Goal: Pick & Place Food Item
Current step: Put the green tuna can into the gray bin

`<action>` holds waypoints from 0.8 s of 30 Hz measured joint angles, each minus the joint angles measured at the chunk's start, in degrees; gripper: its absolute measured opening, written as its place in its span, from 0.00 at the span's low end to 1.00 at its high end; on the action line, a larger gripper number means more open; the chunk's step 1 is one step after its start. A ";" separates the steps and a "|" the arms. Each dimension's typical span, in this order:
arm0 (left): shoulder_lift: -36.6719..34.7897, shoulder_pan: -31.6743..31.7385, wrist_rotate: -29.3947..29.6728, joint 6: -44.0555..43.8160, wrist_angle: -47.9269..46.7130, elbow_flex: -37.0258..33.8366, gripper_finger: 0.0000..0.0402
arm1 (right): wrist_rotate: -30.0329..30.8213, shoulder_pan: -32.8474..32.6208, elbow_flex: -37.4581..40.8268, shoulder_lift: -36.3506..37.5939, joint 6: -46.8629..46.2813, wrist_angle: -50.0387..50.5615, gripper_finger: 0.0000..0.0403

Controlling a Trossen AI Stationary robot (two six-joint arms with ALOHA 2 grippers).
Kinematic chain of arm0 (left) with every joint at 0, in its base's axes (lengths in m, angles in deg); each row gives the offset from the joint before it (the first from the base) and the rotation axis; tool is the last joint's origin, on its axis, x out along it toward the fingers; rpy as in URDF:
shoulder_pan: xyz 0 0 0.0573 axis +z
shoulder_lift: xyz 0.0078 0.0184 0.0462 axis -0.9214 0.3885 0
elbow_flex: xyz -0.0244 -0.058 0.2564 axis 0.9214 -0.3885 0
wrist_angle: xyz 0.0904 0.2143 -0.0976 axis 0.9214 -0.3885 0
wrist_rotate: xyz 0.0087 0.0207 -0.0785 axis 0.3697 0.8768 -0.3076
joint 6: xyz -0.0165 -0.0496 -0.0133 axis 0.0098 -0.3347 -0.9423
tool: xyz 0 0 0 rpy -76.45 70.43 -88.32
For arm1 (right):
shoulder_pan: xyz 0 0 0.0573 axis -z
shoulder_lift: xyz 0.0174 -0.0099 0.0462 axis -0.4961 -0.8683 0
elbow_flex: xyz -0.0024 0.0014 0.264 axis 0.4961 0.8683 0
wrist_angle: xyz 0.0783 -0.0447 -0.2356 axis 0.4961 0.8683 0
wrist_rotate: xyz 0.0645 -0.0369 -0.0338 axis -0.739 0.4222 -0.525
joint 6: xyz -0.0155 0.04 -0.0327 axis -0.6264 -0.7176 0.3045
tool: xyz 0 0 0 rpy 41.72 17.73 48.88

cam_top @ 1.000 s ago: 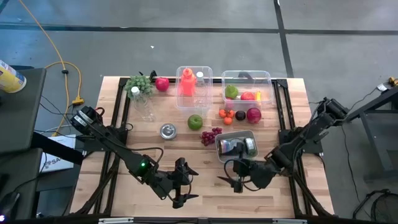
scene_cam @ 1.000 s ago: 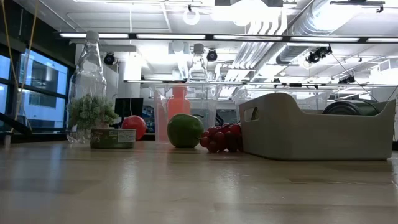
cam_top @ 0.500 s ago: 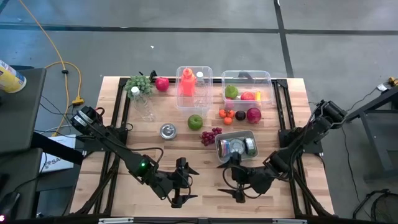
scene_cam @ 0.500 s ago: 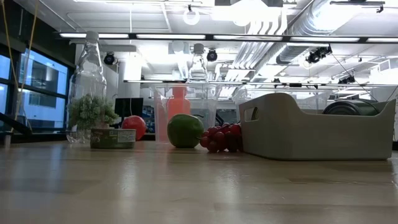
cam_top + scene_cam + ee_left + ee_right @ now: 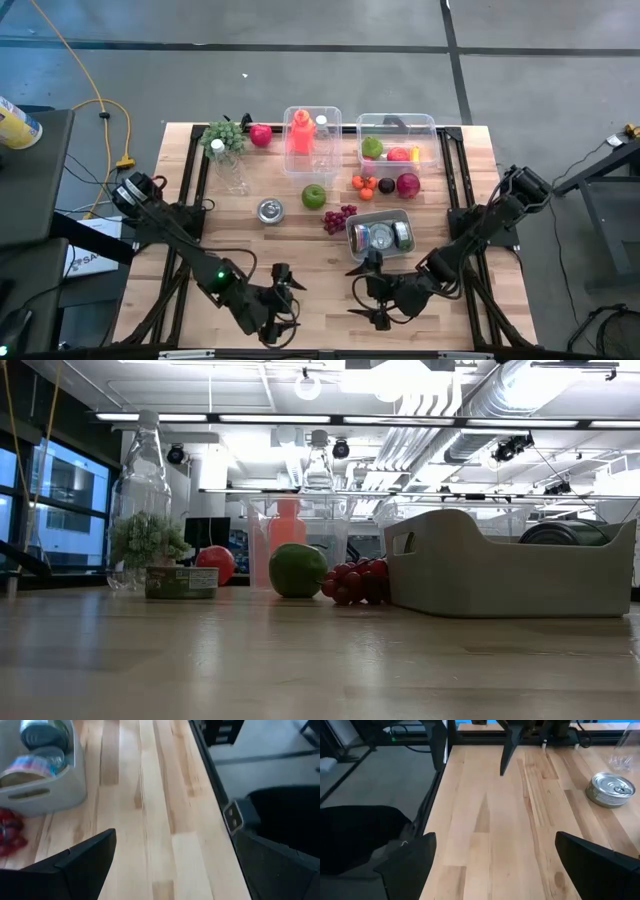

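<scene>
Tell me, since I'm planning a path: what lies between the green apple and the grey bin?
In the high view, a bunch of red grapes lies between the green apple and the grey bin; the low view shows the same order.

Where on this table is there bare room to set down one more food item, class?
Bare wood lies left of the tin can, below the glass bottle, and along the near edge between the two open end effectors, left and right. It is crowded around the green apple, grapes, grey bin and clear tubs.

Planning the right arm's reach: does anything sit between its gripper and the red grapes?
Partly. The grey bin stands just ahead of the right gripper; the red grapes lie beside the bin's left end, otherwise bare wood.
</scene>
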 joint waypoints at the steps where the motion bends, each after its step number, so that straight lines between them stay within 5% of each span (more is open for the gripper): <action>1: 0.00 -0.32 0.15 -0.81 -0.93 0.00 0.99 | -0.09 0.00 0.00 -0.36 0.00 -0.38 0.99; 12: 0.00 -1.31 0.46 -5.55 -9.00 0.00 0.99 | -6.71 1.00 0.00 -1.63 5.55 -5.45 0.98; 24: 0.00 -1.09 1.58 -15.46 -16.55 0.00 0.99 | -6.98 1.71 -0.01 -1.61 7.54 -5.87 0.99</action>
